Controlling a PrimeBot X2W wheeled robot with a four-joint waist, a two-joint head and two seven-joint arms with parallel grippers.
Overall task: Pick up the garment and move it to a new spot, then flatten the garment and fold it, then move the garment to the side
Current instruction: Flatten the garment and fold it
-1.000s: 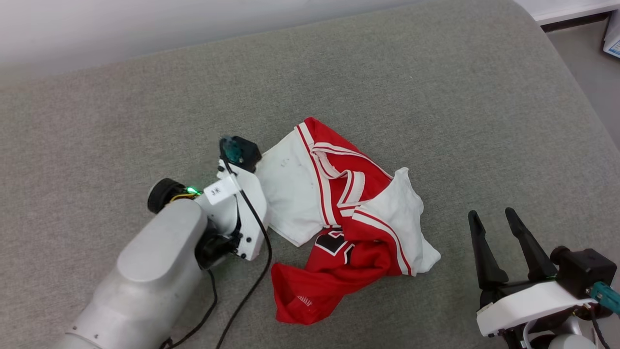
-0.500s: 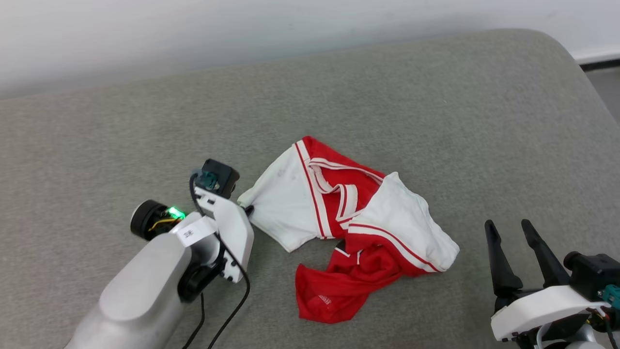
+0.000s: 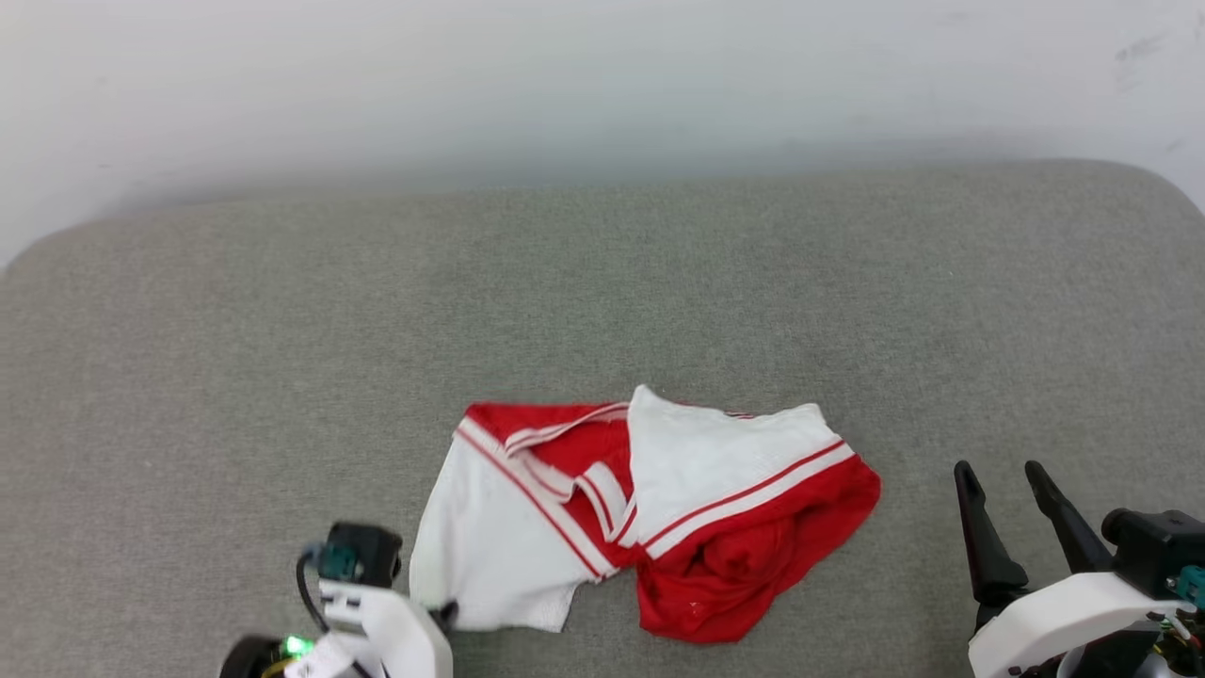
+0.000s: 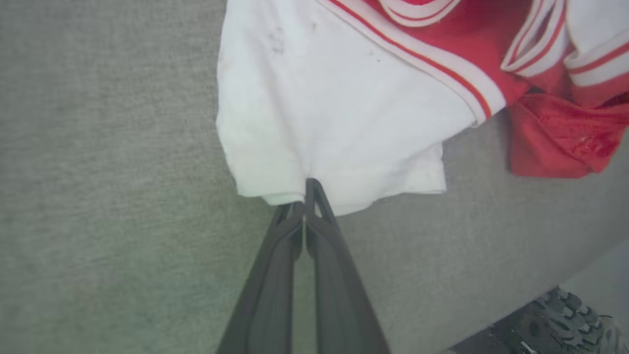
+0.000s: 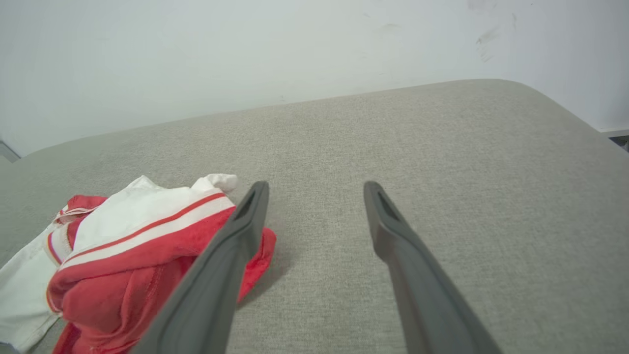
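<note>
The garment [image 3: 650,508], a red jersey with white sleeves edged in red stripes, lies crumpled on the grey cushion near its front edge. My left gripper [image 3: 444,614] is at the garment's lower left corner. In the left wrist view its fingers [image 4: 305,196] are pressed together on the hem of the white sleeve [image 4: 344,108]. My right gripper [image 3: 998,476] stands open to the right of the garment and apart from it. In the right wrist view the right gripper [image 5: 315,189] has nothing between its fingers, with the garment [image 5: 137,231] on the left.
The grey cushion [image 3: 282,330] stretches wide to the left, right and back, ending at a white wall [image 3: 602,75]. Its near edge drops off in the left wrist view, where a dark piece of machinery [image 4: 555,319] shows on the floor below.
The head camera has shifted, so the whole picture moved. My left gripper closed on the white sleeve's hem. The garment changed shape, its red body now bunched to the right. The right gripper stayed open.
</note>
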